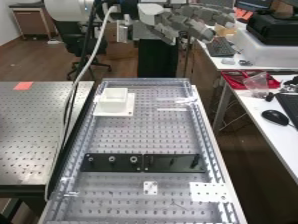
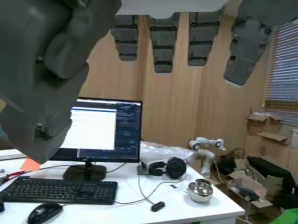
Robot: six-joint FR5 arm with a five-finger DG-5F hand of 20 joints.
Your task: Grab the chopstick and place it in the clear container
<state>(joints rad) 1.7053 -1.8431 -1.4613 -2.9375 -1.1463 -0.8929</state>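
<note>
On the far left of the perforated bench (image 1: 149,137), a white box (image 1: 114,96) is standing on a white plate (image 1: 130,106). Rightward, a thin pale strip (image 1: 171,109), perhaps the chopstick, is lying beside a clear thing (image 1: 176,101), perhaps the container; one cannot tell surely. Further right, above the far end, the hand (image 1: 189,22) is hanging, its fingers (image 2: 163,45) straight, spread and pinching nothing. The approach seems not to have begun; the next move is calling for lowering, then careful pinching.
</note>
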